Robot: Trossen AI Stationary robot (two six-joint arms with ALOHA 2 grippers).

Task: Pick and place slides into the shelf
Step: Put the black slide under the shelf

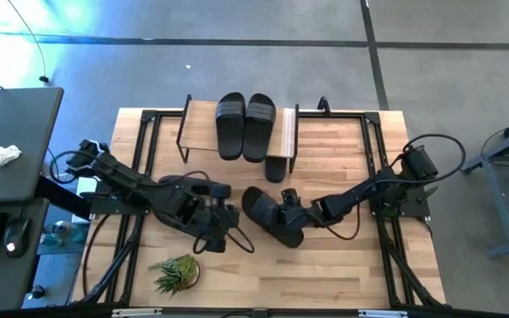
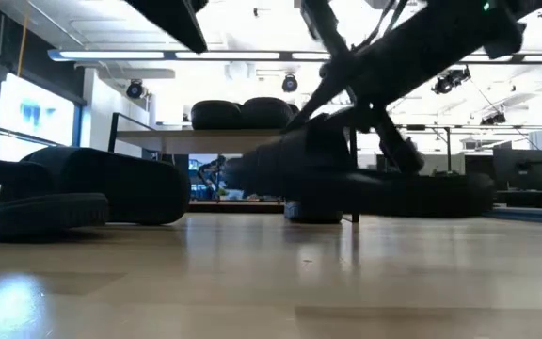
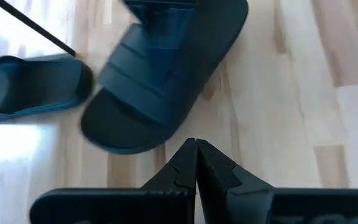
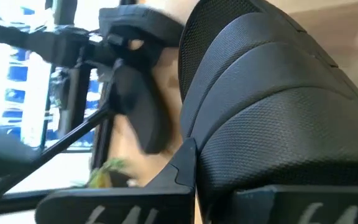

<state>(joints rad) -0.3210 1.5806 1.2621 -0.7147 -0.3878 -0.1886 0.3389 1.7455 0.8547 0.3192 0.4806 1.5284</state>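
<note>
While the pale wooden tabletop (image 1: 343, 265) carries everything, the low light-wood shelf with a thin black frame (image 1: 288, 134) stands beyond both pincers, two matte black slip-on slides (image 1: 245, 124) side by side on its top. Next in size, another black slide (image 1: 268, 215) lies just ahead of the left gripper (image 1: 228, 216), whose fingers are pressed together, holding nothing. At the slide's other side, the right gripper (image 1: 295, 212) is clamped on its strap. On the near side of the left pincer sits a small green potted plant (image 1: 175, 272).

We see a wood counter (image 1: 325, 265) carrying the shelf (image 1: 288, 132) with two slides (image 1: 245, 125) on top, another slide (image 1: 268, 216) mid-counter, and a plant (image 1: 175, 272) near its front edge.
</note>
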